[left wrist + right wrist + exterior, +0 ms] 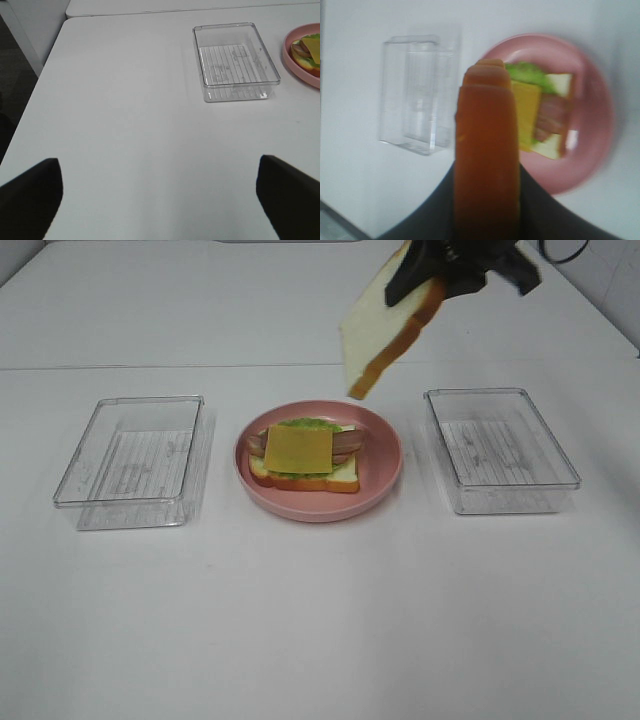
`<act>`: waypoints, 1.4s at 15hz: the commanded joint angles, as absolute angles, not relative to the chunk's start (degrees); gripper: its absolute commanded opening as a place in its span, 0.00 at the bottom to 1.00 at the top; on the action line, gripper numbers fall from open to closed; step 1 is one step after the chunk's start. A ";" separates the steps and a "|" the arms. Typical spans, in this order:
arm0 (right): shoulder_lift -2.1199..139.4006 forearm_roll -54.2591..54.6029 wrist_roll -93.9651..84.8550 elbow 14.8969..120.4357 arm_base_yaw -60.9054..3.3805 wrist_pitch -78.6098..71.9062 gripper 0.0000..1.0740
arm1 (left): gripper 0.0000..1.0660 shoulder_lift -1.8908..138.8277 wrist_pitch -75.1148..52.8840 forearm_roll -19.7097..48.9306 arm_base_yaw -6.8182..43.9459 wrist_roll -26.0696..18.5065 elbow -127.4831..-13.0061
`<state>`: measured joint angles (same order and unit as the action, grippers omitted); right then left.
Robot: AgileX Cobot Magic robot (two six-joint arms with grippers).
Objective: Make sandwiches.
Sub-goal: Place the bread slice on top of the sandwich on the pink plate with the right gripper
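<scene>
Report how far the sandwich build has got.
Done: on the pink plate, the bottom slice carries lettuce, bacon and cheese. In hand: the right gripper holds the top slice tilted in the air, above and behind the plate. Left: lowering that slice onto the cheese. The left gripper is open over bare table, away from the stack.

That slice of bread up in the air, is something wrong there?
Nothing looks wrong. The right gripper holds the top bread slice tilted above the pink plate, where the open stack sits neatly. Both clear trays look undamaged.
</scene>
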<state>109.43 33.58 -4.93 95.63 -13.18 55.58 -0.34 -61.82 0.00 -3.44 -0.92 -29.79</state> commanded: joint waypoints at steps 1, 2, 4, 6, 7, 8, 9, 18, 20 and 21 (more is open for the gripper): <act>110.98 54.14 -17.36 88.81 -13.46 50.48 0.00 | 0.92 -1.15 -61.59 0.29 -3.67 -0.86 -29.62; 111.78 57.35 -20.28 88.29 -13.46 50.59 0.00 | 0.92 -1.15 -61.59 0.29 -3.67 -0.86 -29.62; 116.83 67.95 -26.93 88.06 -13.46 50.31 0.00 | 0.92 -1.15 -61.59 0.29 -3.67 -0.86 -29.62; 120.15 71.62 -28.19 88.12 -13.46 50.53 0.00 | 0.92 -1.15 -61.59 0.29 -3.67 -0.86 -29.62; 124.05 72.08 -27.96 88.12 -14.09 50.02 0.00 | 0.92 -1.15 -61.59 0.29 -3.67 -0.86 -29.62; 124.90 72.08 -27.56 88.12 -14.73 49.68 0.00 | 0.92 -1.15 -61.59 0.29 -3.67 -0.86 -29.62; 126.17 72.14 -26.99 88.12 -15.01 48.82 0.00 | 0.92 -1.15 -61.59 0.29 -3.67 -0.86 -29.62; 131.84 70.99 -27.50 92.70 -15.36 48.36 0.00 | 0.92 -1.15 -61.59 0.29 -3.67 -0.86 -29.62; 131.89 68.18 -26.53 92.70 -15.36 48.30 0.00 | 0.92 -1.15 -61.59 0.29 -3.67 -0.86 -29.62; 131.89 66.41 -25.38 92.70 -15.30 48.24 0.00 | 0.92 -1.15 -61.59 0.29 -3.67 -0.86 -29.62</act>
<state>132.01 66.75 -25.90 92.36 -15.41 47.50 -0.34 -61.82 0.00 -3.44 -0.92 -29.79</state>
